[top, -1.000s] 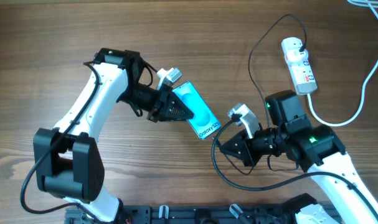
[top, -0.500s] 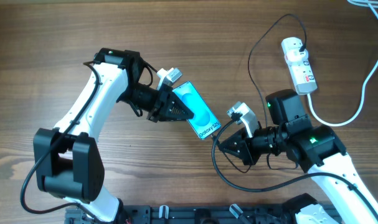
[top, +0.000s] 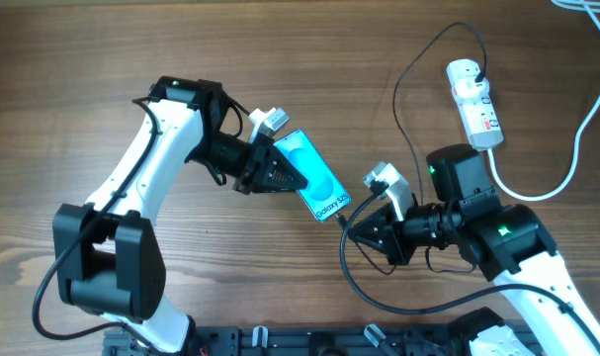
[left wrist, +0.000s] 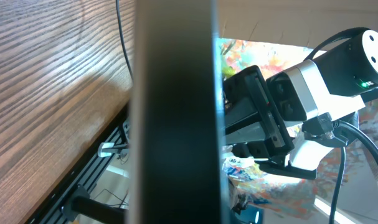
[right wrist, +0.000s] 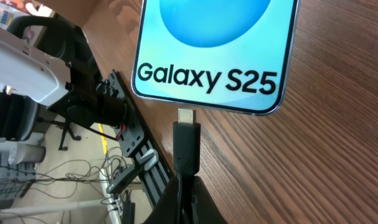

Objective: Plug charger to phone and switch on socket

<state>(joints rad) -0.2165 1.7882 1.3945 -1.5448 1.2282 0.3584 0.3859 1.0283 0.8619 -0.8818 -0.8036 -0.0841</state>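
- We see the left gripper left of centre in the overhead view, its fingers pinched on the upper-left part of the phone.
- The phone slants from upper left to lower right over the wooden table. Its cyan screen faces up, and the "Galaxy S25" end points lower right.
- The right gripper sits just right of centre, close to that lettered end, with its arm reaching in from the lower right corner.
- In the right wrist view its fingers, at the bottom centre, are pressed onto the black plug body of the charger and hold it upright.
- The plug's small metal tip stands right at the phone's lower short edge, under the word "Galaxy". We cannot tell whether it touches the port or stops just short of it, but most of the metal still shows.
- In the overhead view the charger runs on as a thin black line that loops below the right gripper. It also arcs up through the upper right of the frame to the white adapter.
- The adapter is plugged into the upper end of the socket, which lies in the upper right, well apart from both grippers.
- We see red marks on the socket, but we cannot tell how the switches are set.
- A thick white cord curves from the socket's lower end along the right edge of the frame.
- In the left wrist view the phone shows only as a dark vertical band across the centre, with the right arm beyond it on the right.
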